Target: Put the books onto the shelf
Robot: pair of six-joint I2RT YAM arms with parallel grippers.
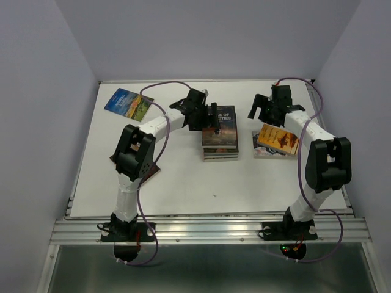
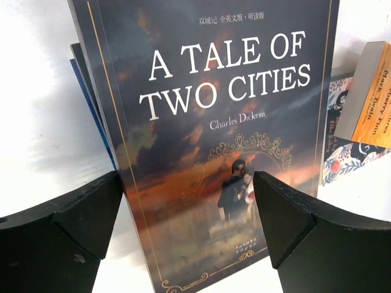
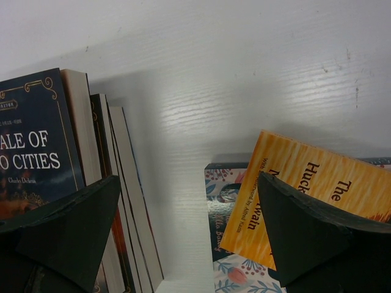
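- While no book is lifted yet, the step in hand reads as the approach to a first pick. No shelf shows in any view.
- Table [image 1: 183,189]: white, and carries every book listed below.
- Blue book [image 1: 128,104]: lies flat and alone at the far left corner.
- Dark book [image 1: 153,170]: lies near the left edge, mostly hidden under the left arm [image 1: 137,152]. Its title cannot be made out.
- Left gripper [image 2: 186,201]: jaws spread wide, holding nothing. It hangs over the top cover of the centre stack, with one finger showing at the left edge of that cover and the other over the cover itself. Contact cannot be told.
- Centre stack [image 1: 220,146]: several books piled flat, mid-table and nearer the far edge. The top copy is "A Tale of Two Cities" [image 2: 208,91], with a dark cover and its face up.
- Right gripper [image 3: 189,201]: jaws wide, empty. It hovers over bare table between the centre stack and the two books toward the right edge.
- Orange book [image 3: 317,183]: lies askew on top of the floral book [image 3: 223,195].
- Next move, as judged: the left gripper needs an edge of the top copy, since a thin book lying flat offers little to pinch. Sliding it past the stack's side or tipping it up would probably be needed before the jaws close. The destination cannot be placed from these views.
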